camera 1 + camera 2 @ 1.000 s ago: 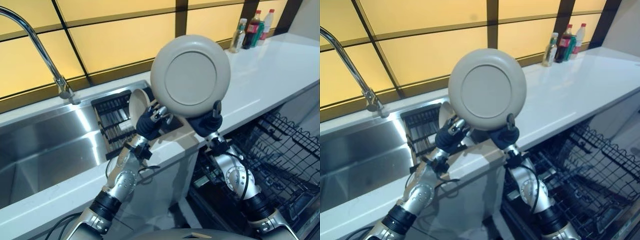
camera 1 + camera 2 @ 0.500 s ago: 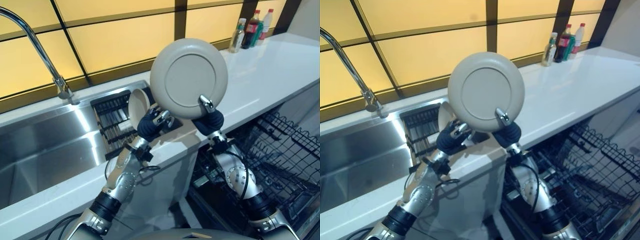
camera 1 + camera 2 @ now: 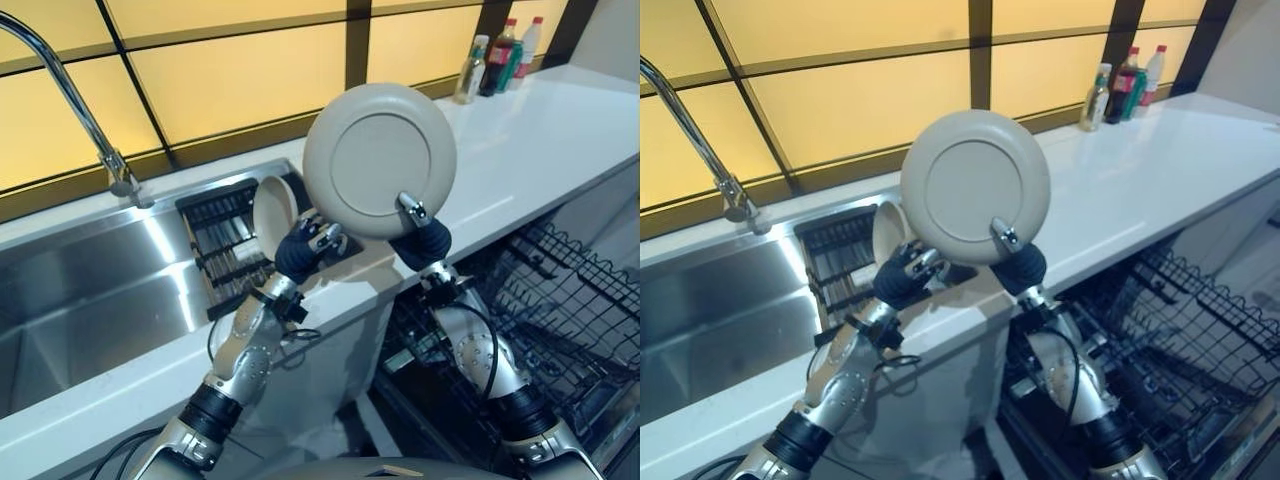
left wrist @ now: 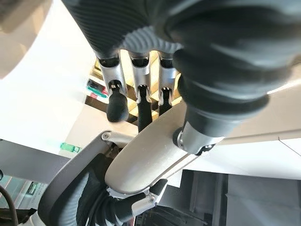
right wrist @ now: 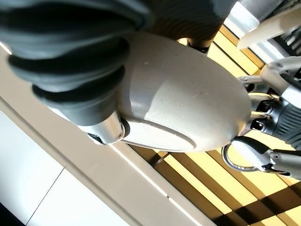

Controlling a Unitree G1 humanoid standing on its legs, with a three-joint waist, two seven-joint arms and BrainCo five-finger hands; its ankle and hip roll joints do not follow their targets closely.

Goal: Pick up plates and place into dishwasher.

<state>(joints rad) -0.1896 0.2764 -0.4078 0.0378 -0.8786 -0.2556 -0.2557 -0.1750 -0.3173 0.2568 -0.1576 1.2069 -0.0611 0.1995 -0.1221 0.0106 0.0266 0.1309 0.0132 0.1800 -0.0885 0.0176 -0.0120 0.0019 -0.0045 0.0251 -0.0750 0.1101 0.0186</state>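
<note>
The plate (image 3: 380, 160) stands upright on edge, raised above the front edge of the table (image 3: 540, 150), its underside facing the camera. The right hand (image 3: 418, 238) grips it at the lower rim, thumb hooked over the near face and fingers behind, as its own wrist view also shows. The left hand (image 3: 305, 247) sits at the plate's lower left edge, fingers curled; whether they touch the rim cannot be told. Behind the plate, a second plate (image 3: 274, 213) leans in the dark rack (image 3: 225, 245) at the end of the sink (image 3: 90, 290), whose tap (image 3: 70, 100) rises well to the plate's left. Below and to the plate's right, the dishwasher basket (image 3: 560, 310) is pulled out. Far behind the plate on the table stand some bottles (image 3: 500, 60).
</note>
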